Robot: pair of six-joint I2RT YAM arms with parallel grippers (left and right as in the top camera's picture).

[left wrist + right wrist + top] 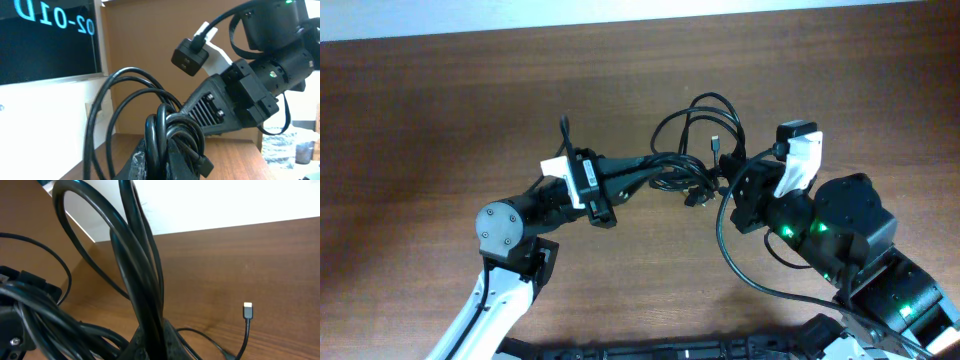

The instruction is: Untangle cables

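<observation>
Left gripper (655, 168) and right gripper (712, 188) each clamp tight on tangled black cables (700, 115). Dark screen (50, 40) reads roughly "02-01D".

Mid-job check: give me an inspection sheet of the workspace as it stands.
Surface: brown wooden table, no spills seen.
Job's things: black cables in one tangled bundle, spanning between both grippers, with loops standing out of it; one plug loose, not gripped.
Clutter: nothing seen.
Grippers: left gripper and right gripper, fingers of both shut on the cables.
Cables: thick arm wire loops over the table by the right arm.
Surroundings: dark screen and brown panel beyond the table.
</observation>
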